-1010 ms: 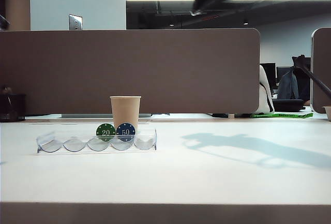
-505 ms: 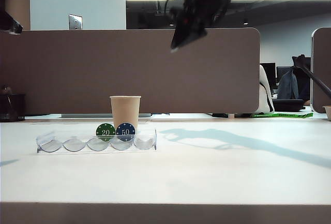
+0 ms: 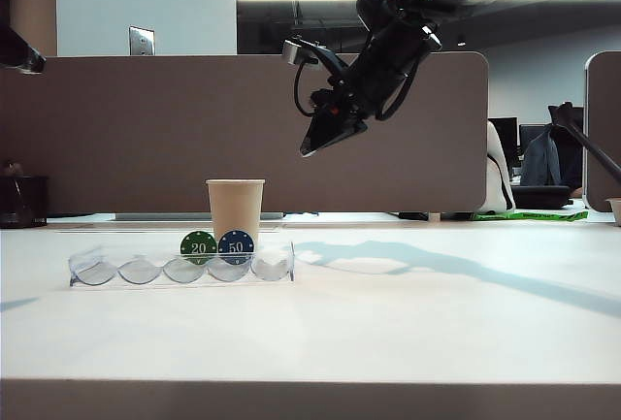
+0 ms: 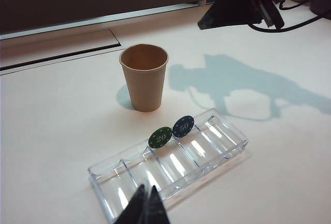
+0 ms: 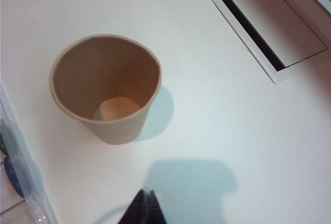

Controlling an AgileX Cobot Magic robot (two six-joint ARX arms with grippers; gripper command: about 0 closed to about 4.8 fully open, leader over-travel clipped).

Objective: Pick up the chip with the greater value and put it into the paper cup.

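Dark-blue 50 chip (image 4: 183,126) stands on edge in clear plastic chip tray (image 4: 217,154), touching green 20 chip (image 4: 160,137), near paper cup (image 4: 144,78). Likely light, rigid, slick; pinch across faces. Right claw (image 3: 310,149) pressed together, empty, high above cup. Left claw (image 4: 145,209) shut, above table left of tray.

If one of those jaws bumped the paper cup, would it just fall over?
Probably easily. The paper cup is empty, so likely very light, and it stands tall on a base narrower than its rim. Its thin wall would likely dent if squeezed. The right gripper, shut, hangs above it; the left gripper, shut, is near the tray.
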